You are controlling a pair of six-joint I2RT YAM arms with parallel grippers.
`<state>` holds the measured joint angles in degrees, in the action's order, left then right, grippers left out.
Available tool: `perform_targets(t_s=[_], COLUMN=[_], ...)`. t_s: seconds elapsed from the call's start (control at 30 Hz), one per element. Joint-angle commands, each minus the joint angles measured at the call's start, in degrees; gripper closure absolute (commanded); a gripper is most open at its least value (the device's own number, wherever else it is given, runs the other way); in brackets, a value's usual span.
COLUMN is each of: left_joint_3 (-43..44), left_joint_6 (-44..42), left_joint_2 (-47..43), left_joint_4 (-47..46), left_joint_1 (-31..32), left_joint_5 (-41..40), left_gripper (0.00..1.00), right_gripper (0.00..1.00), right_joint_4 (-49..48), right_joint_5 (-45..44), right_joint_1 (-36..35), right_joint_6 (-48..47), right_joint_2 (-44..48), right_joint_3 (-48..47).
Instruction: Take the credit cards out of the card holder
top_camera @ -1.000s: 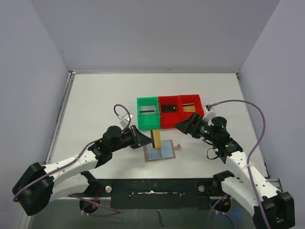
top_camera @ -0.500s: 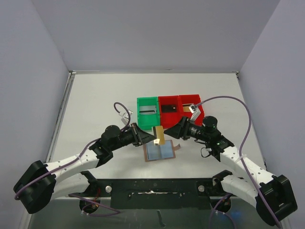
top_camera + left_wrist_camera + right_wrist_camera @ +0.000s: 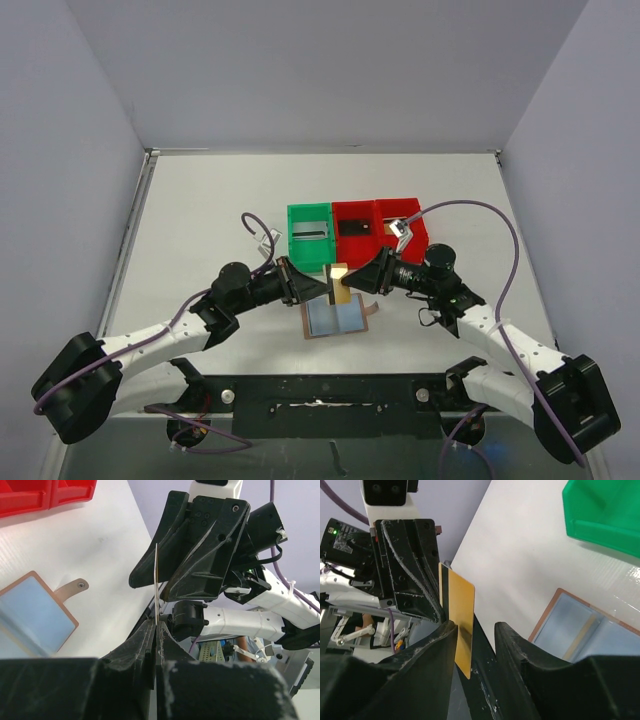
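The card holder [image 3: 335, 317] lies open on the table, pale blue inside with a brown rim and tab; it also shows in the left wrist view [image 3: 35, 611] and the right wrist view [image 3: 585, 630]. A yellow credit card [image 3: 338, 282] stands upright well above it, pinched at one end by my shut left gripper [image 3: 322, 286]. In the left wrist view the card is a thin edge [image 3: 157, 582] rising from my left gripper [image 3: 157, 625]. My right gripper [image 3: 475, 630] straddles the card [image 3: 461, 611]. One finger sits close against it and the other stands apart.
Behind the card holder stand a green bin [image 3: 310, 236] holding a grey card and two red bins [image 3: 356, 240], each holding a card. The green bin's corner [image 3: 605, 515] shows in the right wrist view. Both arms meet over the table's near middle.
My right gripper has come in from the right and narrowed its jaws around the yellow card. The left gripper has lifted the card slightly rightward and stayed shut on it.
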<state>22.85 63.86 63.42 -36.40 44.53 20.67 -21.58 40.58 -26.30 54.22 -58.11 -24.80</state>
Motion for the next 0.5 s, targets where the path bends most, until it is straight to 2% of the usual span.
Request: perform_targets(t_s=[0.0,0.47], left_joint_3=[0.3,0.3], left_joint_6=[0.2,0.4], left_joint_2=[-0.5,-0.8], left_joint_4=[-5.9,-6.8], left_joint_1=[-0.1,-0.1], left_joint_5=[1.5,2.8], left_gripper=[1.00,1.00], right_gripper=[0.64,0.80], right_joint_4=[-7.9,-15.3], right_joint_5=[6.3,13.4], right_joint_1=[0.7,1.2], right_joint_6=[1.0,4.7], right_joint_2=[-0.3,-1.6], right_joint_3=[0.2,0.2])
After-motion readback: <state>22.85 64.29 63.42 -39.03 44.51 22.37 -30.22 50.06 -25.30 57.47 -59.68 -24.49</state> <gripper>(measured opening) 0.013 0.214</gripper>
